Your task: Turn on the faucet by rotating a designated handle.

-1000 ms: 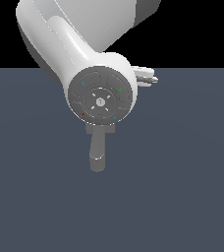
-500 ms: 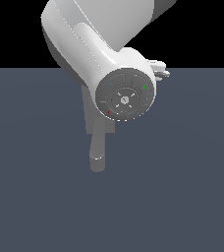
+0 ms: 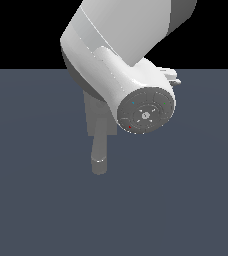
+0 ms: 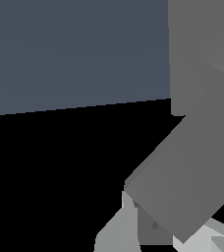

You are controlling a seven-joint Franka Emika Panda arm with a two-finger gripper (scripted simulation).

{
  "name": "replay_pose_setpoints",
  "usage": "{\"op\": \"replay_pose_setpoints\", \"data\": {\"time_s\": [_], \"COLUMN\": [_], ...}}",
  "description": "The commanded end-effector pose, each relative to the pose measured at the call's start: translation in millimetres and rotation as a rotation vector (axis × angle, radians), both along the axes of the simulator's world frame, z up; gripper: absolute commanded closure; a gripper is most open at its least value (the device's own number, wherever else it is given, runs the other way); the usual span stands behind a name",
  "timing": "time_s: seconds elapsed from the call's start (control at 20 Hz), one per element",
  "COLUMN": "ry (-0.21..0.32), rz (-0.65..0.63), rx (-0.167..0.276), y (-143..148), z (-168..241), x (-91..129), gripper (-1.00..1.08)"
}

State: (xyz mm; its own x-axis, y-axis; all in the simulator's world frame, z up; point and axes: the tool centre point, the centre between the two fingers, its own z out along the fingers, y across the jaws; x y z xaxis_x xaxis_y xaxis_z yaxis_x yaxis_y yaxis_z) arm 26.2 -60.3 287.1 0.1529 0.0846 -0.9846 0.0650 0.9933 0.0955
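1. The gripper [image 4: 155, 231] shows best in the wrist view, its pale fingers [image 4: 116, 231] flanking the end of the handle [image 4: 182, 182]; whether they clamp it cannot be told.
2. The faucet [image 3: 99, 145] stands on the blue-grey floor [image 3: 31, 190], spout toward the camera.
3. The white robot arm [image 3: 121, 75] hides its upper part in the exterior view.

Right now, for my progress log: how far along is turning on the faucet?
Done: the approach; the arm is at the faucet. In hand: the fingers flank a grey bar, apparently the handle; whether they clamp it is unclear. Left: rotating the handle; nothing shows it turned.
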Motion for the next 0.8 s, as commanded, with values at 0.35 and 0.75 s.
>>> {"op": "replay_pose_setpoints", "data": {"time_s": [0.35, 0.75], "ry": [0.126, 0.034], "rz": [0.104, 0.042], "rx": [-0.097, -0.055], "y": [-3, -23], "z": [-38, -31], "x": [4, 2], "gripper": [1.08, 1.08]}}
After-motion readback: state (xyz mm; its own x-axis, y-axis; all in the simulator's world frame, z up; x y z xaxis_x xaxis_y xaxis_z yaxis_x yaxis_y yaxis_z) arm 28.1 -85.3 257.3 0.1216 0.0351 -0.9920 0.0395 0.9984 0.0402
